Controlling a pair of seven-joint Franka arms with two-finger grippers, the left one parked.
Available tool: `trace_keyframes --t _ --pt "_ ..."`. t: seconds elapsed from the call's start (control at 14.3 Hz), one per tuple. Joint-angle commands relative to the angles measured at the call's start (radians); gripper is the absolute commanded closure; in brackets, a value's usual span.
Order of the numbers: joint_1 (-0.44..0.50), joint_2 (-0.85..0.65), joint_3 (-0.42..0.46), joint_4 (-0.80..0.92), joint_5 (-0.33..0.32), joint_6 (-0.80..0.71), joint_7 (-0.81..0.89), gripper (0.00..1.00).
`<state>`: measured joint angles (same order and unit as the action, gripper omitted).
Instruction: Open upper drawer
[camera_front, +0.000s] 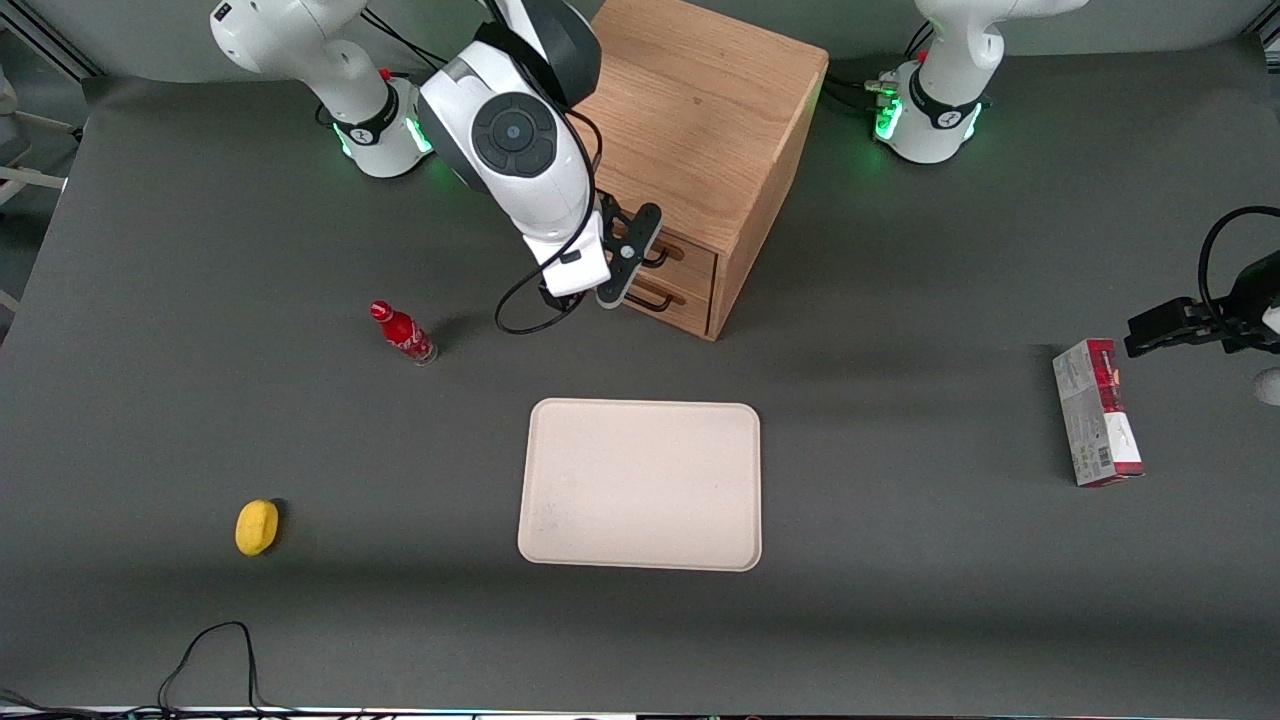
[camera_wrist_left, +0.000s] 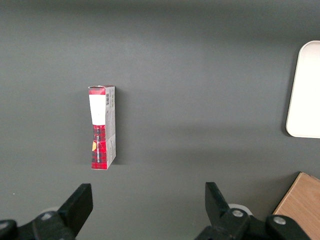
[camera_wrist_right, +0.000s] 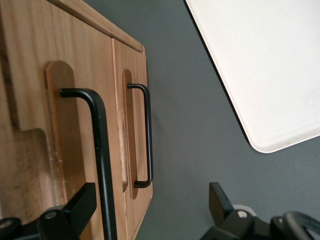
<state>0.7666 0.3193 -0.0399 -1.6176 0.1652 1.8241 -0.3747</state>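
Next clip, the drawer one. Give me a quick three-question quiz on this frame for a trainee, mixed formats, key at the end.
1. True or false: the gripper is in front of the cabinet, open, at the upper drawer's handle.
2. Which lies nearest the front camera? A) red bottle B) lemon C) red carton
3. Fill in: the upper drawer is ____ (shut/pulled out).

Key: 1 true, one finger each side of the bar. 2 B. 3 shut, flush with the lower drawer.
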Motion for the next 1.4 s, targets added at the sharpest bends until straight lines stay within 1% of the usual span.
trace_keyframes --t 0.0,0.49,0.7,0.91,0.98,1.33 --pt "0.010 -0.017 -0.011 -0.039 0.016 0.029 -0.027 0.00" --pt "0.010 -0.009 -0.011 -0.061 0.008 0.057 -0.063 0.00" --pt "0.005 -0.009 -0.011 -0.061 0.010 0.063 -0.144 0.00" --pt "0.006 -0.002 -0.011 -0.061 -0.002 0.075 -0.155 0.00" --pt "0.006 0.000 -0.011 -0.059 -0.006 0.080 -0.183 0.00" --pt "0.003 -0.002 -0.011 -0.056 -0.004 0.086 -0.228 0.00"
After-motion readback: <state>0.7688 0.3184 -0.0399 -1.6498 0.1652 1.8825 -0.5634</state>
